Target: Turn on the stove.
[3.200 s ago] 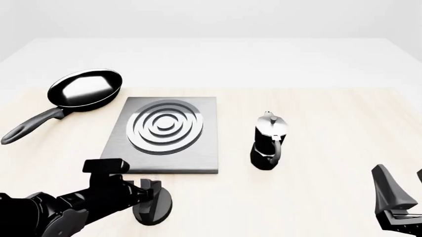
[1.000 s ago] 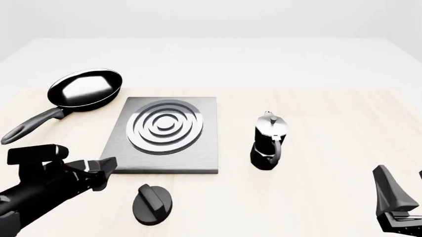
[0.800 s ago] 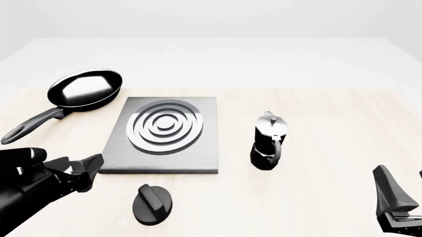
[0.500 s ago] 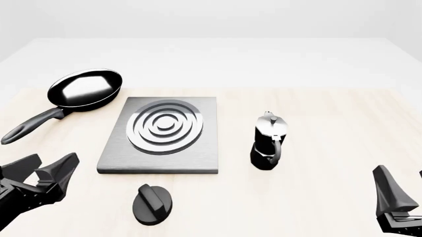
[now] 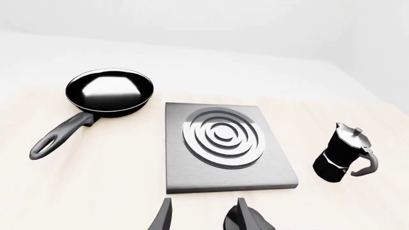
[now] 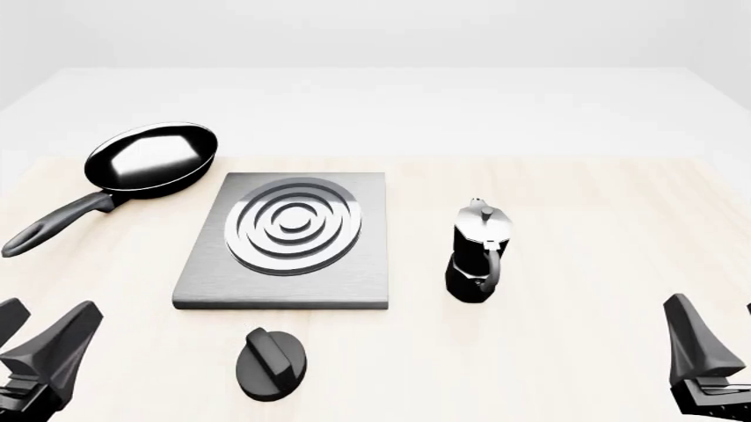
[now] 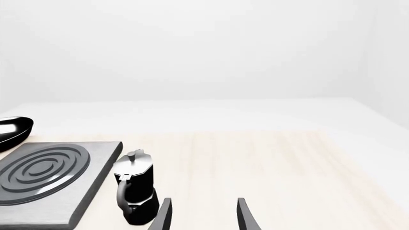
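Table edge (image 6: 388, 156), both end effectors cropped.

Kind of place: a simulated kitchen-style tabletop, a bare render and no real room.
Surface: a pale wood-grain table (image 6: 564, 264) under both arms, fading into plain white at its far side.
Surroundings: blank white walls, no furniture or windows showing.
Cooking gear: a stove (image 6: 288, 242) ahead of the left gripper (image 6: 41, 347), its black knob (image 6: 273, 363) apart from it on the table.
Cookware: a black frying pan (image 6: 147, 163) far ahead of the left gripper; a moka pot (image 6: 479, 253) ahead of the right gripper (image 6: 704, 347), toward the left one.
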Available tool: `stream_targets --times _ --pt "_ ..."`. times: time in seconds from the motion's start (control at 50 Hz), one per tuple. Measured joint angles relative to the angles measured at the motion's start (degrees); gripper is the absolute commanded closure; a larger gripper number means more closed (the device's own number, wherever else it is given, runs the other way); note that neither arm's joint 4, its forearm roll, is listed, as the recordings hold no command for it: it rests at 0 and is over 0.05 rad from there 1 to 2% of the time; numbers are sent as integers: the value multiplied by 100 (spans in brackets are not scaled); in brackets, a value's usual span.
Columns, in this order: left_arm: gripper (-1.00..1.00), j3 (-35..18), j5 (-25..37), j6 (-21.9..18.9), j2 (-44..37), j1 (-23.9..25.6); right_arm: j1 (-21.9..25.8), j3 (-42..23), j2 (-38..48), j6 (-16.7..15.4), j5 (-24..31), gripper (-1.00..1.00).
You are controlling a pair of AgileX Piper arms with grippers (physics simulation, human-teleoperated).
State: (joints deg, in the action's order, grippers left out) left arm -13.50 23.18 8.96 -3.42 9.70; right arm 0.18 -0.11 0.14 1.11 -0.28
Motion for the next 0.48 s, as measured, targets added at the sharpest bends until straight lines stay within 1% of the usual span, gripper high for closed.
stream_targets --times 0.2,0.48 --pt "-100 -101 254 -22 217 -20 8 -1 -5 -2 -16 -100" --pt "-100 -320 606 -38 311 -1 20 2 -9 7 -38 -100"
